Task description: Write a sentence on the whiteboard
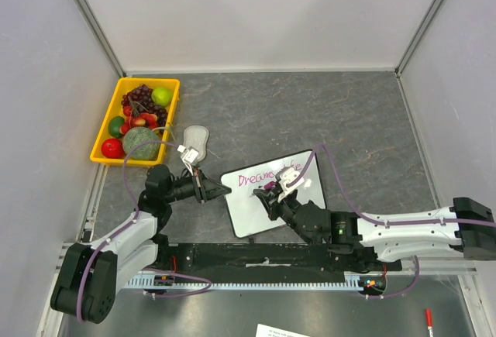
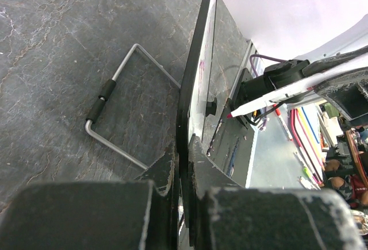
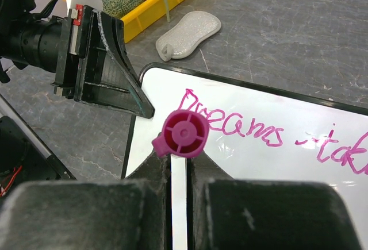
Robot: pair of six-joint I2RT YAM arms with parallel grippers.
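The whiteboard (image 1: 256, 214) lies tilted on the grey table in front of the arms. On it the sentence (image 1: 262, 177) runs in magenta, starting "Dreams" (image 3: 236, 125), with further letters cut off at the right edge. My left gripper (image 1: 221, 190) is shut on the whiteboard's black frame at its left edge (image 2: 195, 72), the frame pinched between the jaws (image 2: 184, 146). My right gripper (image 1: 273, 196) hovers over the board's left half, shut on a white marker whose magenta end (image 3: 184, 133) faces the camera. The marker's tip (image 2: 230, 114) is clear of the board's face.
A yellow bin (image 1: 107, 153) of fruit stands at the far left. A grey oval eraser pad (image 1: 195, 139) lies just behind the left gripper. The board's wire stand (image 2: 109, 97) sticks out on its back side. A red pen (image 1: 428, 318) and paper (image 1: 287, 331) lie beyond the near edge.
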